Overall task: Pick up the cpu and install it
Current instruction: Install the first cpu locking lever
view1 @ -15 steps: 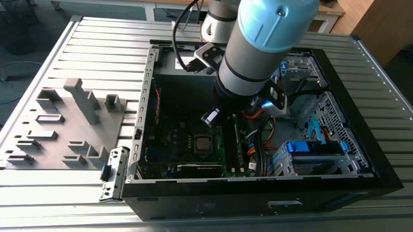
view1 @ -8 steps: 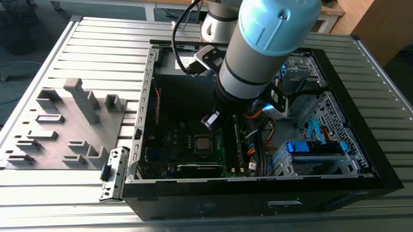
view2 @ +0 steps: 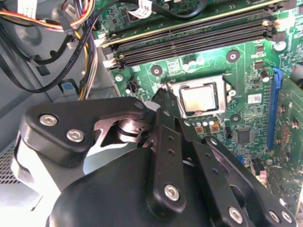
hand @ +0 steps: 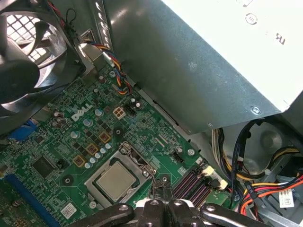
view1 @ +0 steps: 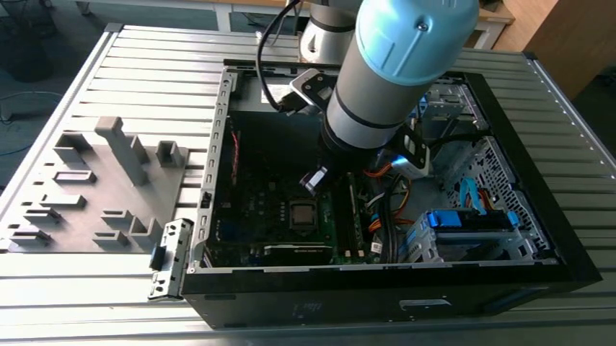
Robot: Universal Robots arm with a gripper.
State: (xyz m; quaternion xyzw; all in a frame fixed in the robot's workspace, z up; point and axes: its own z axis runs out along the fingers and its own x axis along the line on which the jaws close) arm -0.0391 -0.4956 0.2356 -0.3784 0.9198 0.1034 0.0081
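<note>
**Gripper above seated cpu**

Gripper (view2: 163,101) hovered inside the PC case (view1: 385,288), just beside the socket on the motherboard (hand: 57,156). Fingers looked pressed together, holding nothing. The cpu (view2: 199,98) sat flat in its socket, silver face up, seen in both wrist views (hand: 115,181).

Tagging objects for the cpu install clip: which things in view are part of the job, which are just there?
Job:
- cpu, seated in the motherboard socket
- gripper, hovering beside the socket

Just there:
- power supply box
- case fan
- memory slots
- grey fixture tray beside the case
</note>
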